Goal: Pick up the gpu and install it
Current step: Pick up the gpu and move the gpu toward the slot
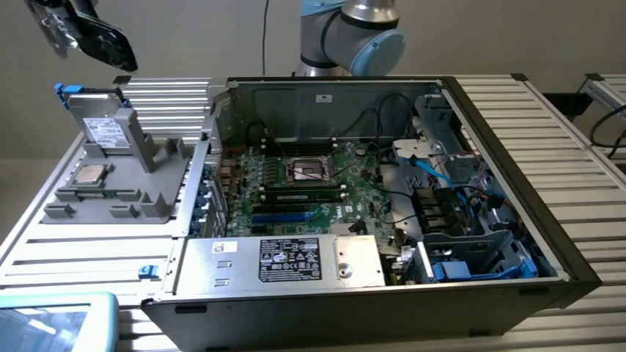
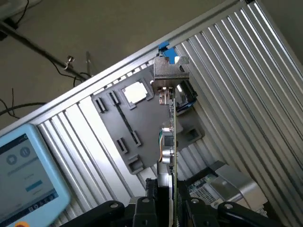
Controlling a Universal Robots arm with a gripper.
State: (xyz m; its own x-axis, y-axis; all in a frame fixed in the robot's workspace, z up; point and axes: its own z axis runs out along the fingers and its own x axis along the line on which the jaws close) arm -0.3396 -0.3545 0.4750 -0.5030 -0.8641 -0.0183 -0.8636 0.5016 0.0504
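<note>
I see the black claw clamped on the thin green gpu card (edge-on, silvery bracket outermost).

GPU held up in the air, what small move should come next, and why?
Probably carry the gpu toward the exterior view's right: the end effector grips it above the grey holder, and the open computer case lies that way.

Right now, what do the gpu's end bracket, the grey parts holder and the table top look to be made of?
The end bracket of the gpu: bare metal, probably steel; silvery with bright glints.
The grey holder: likely moulded or printed plastic; uniform matte grey, no shine.
The table: seemingly aluminium; ribbed silver slats with a soft satin sheen.
</note>
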